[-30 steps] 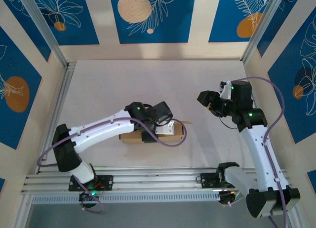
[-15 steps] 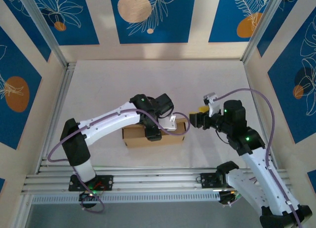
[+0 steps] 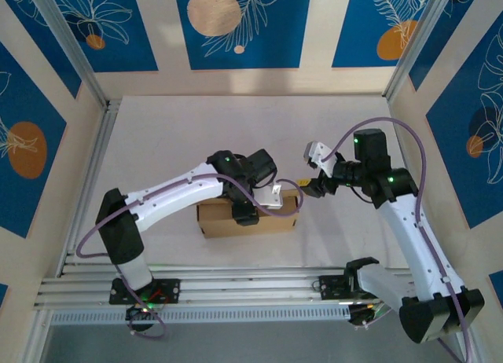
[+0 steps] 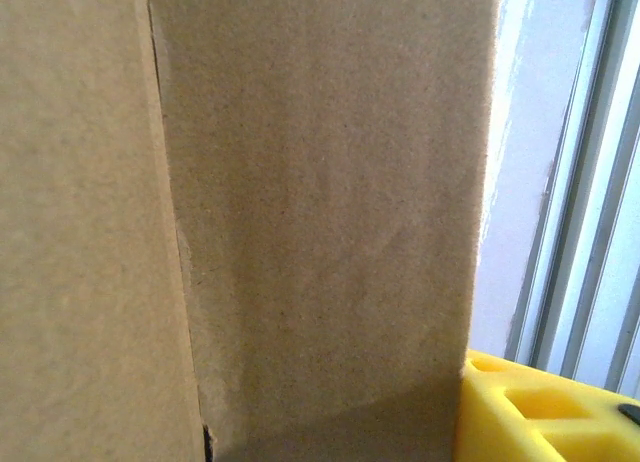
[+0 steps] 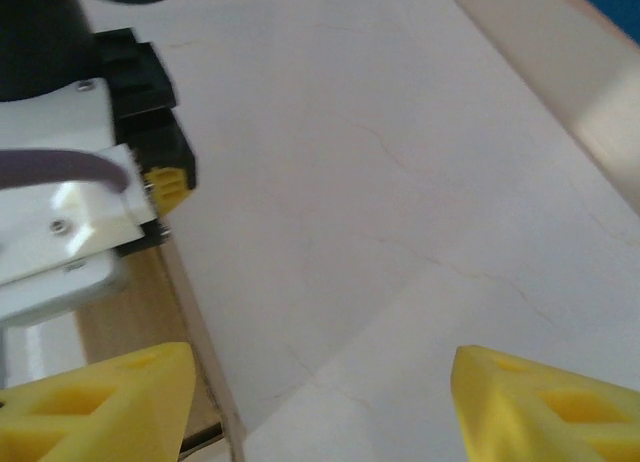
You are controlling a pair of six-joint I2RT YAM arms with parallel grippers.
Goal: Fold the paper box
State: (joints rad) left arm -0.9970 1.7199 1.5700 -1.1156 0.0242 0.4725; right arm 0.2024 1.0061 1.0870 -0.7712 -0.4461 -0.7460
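Two arms: both at the paper box (image 3: 267, 224) on the worktop (image 3: 173, 135).
Left pincer (image 3: 242, 213): atop box; part open.
Right pincer (image 5: 320, 370): wide, empty, near box's right end.

A lab robot cell: white table (image 3: 236, 119), blue leaf-print panels (image 3: 240, 25) walling it at twelve o'clock, aluminium mounting rails (image 3: 236, 288) at six.

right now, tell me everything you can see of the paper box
The paper box is plain brown cardboard, unprinted, standing upright with its top open on the white table, long side across. A seam shows in the left wrist view. The left gripper appears to rest on its top.
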